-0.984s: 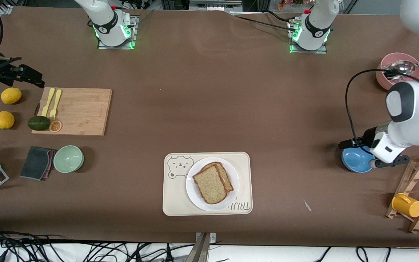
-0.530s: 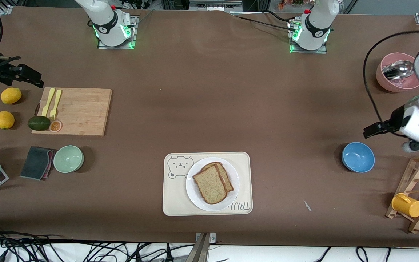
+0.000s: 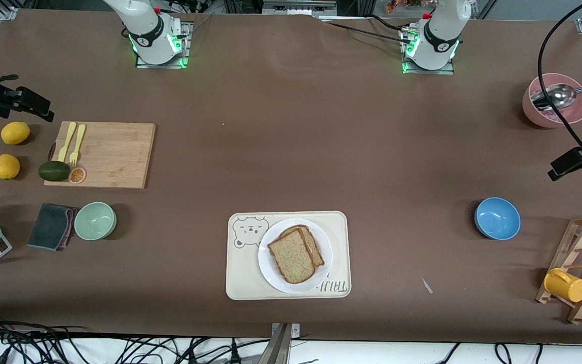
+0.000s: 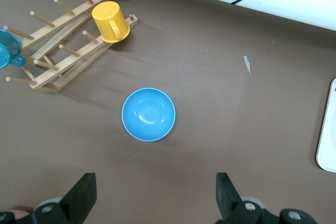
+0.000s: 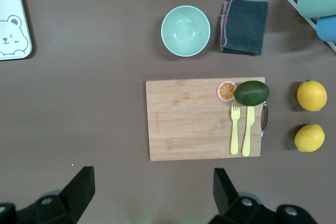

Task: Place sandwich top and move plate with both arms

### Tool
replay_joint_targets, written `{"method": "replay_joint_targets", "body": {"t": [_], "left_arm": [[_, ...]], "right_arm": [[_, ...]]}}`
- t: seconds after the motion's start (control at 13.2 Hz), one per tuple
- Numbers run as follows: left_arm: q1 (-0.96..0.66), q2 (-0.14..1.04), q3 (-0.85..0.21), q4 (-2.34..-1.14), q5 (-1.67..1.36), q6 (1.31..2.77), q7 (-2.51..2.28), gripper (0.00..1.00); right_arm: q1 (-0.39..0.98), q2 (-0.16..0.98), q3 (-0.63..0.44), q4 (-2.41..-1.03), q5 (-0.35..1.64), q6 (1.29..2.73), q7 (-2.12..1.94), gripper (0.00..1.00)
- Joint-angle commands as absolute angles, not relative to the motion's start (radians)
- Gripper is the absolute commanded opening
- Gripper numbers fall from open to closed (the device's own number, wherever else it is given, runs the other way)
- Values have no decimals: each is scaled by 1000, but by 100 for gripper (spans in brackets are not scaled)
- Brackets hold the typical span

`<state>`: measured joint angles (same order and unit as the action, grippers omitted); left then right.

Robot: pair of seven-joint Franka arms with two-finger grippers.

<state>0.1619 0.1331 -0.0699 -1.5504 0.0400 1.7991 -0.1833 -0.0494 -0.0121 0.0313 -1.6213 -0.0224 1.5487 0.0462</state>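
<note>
The left gripper (image 4: 155,195), its two black fingers (image 4: 84,195) spread wide apart, hangs over bare brown surface (image 4: 220,119) near a round glossy blue bowl (image 4: 148,114). A yellow plastic mug (image 4: 110,22) lies sideways on a wooden peg drying rack (image 4: 58,51). A small pale scrap (image 4: 247,64) lies apart from them

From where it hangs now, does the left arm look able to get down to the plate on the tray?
Probably yes. The left gripper hangs open over bare table beside the blue bowl, toward the left arm's end. Only open tabletop lies between that bowl and the plate.
</note>
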Motion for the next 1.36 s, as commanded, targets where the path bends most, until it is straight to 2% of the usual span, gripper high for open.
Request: {"method": "replay_joint_targets", "body": {"t": [0.0,0.23,0.61,0.83,0.98,1.29], "left_arm": [[167,143,-80,-1519,77,1758,-183,100],[150,101,-77,-1520,75,1698,-179,100],[19,78,61,-1535,58,1664,-173,100],[-1,77,72,-1548,46,1640,-172,100],[-60,63,129,-1568,44,1640,-173,100],[-60,61,126,-1589,29,1640,-172,100]], "right_arm": [[-52,-15,25,-1609,-9,1531,48,100],[-52,-14,26,-1609,-9,1531,52,100],[-52,-15,28,-1609,18,1528,52,100],[-52,-15,28,-1609,18,1522,52,100],[-52,-15,28,-1609,18,1523,51,100],[-52,-14,28,-1609,18,1531,48,100]]}}
